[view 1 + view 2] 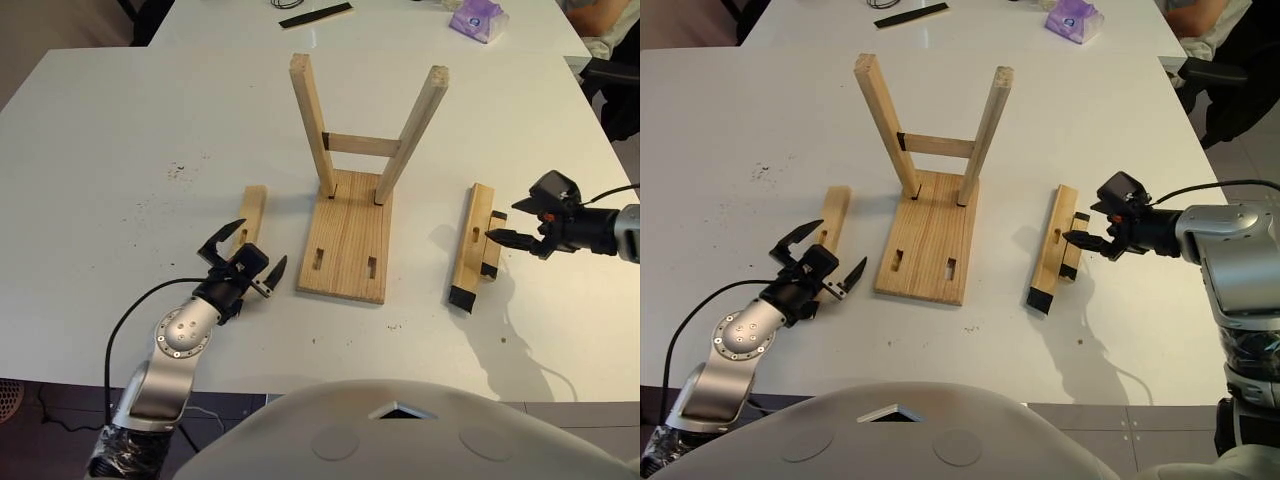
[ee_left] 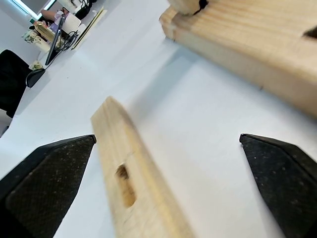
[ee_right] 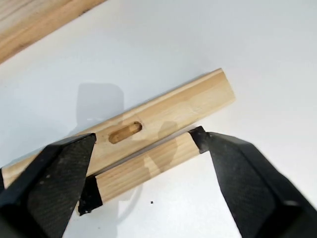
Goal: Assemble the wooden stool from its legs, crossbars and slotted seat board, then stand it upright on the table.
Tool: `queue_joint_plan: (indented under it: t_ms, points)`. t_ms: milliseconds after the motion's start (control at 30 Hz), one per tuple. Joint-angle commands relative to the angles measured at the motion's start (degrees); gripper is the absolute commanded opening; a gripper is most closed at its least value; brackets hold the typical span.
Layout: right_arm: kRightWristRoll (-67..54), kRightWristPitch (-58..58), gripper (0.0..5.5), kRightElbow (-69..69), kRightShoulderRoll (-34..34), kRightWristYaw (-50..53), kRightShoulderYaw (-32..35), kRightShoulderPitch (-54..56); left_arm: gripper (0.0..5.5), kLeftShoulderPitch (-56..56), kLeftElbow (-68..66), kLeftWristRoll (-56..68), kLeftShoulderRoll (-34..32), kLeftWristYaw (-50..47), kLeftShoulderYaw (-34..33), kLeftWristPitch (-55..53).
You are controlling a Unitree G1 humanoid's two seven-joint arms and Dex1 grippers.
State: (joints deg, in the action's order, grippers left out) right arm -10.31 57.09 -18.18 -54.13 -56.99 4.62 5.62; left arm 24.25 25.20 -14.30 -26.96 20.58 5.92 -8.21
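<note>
My right tool (image 1: 497,238), spread wide and empty, hovers over the short crossbar (image 3: 143,166) lying on the surface against the loose leg (image 1: 470,240), right of the seat board (image 1: 345,250); its length runs finger to finger, so I'd turn my wrist first.

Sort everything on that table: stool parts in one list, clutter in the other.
Stool parts: seat board, two standing legs, fitted crossbar, left loose leg, right loose leg, loose crossbar.
Clutter: purple packet, black strip.
</note>
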Motion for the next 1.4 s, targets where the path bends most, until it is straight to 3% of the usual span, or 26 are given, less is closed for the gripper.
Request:
queue_joint_plan:
  t_ms: [33,367,600,767,967,1200,1400]
  points:
    - [-0.3,2.6,4.07,1.9,-1.2,2.3,-2.0,2.1,5.40,1.6,0.9,-2.1,2.7,-2.5,2.1,-1.5]
    - [-2.7,10.8,4.07,-5.3,-0.1,8.9,-0.2,-7.3,5.40,2.4,1.6,-5.2,5.0,-4.9,5.9,-2.3]
    - [-5.0,15.6,4.07,-10.9,6.8,15.9,0.0,-9.8,5.40,-0.9,-0.4,-4.7,3.6,-2.8,5.7,-1.5]
    - [-4.9,13.5,4.07,-10.9,9.9,19.7,-3.9,-10.1,5.40,-2.7,-1.2,-4.7,3.7,-1.8,6.3,-1.4]
    - [-2.5,6.4,4.07,-5.1,8.2,21.5,-6.0,-13.1,5.40,-2.6,-1.9,-4.8,3.6,-1.7,6.9,-1.0]
    - [3.0,-9.0,3.06,14.1,5.1,21.6,-7.5,-10.7,5.40,-3.7,-2.2,-4.8,4.3,-1.9,7.0,-1.7]
    - [3.8,-14.0,2.23,19.6,4.7,19.1,-8.9,-8.0,5.40,-3.8,-2.8,-5.0,4.7,-2.5,7.2,-1.7]
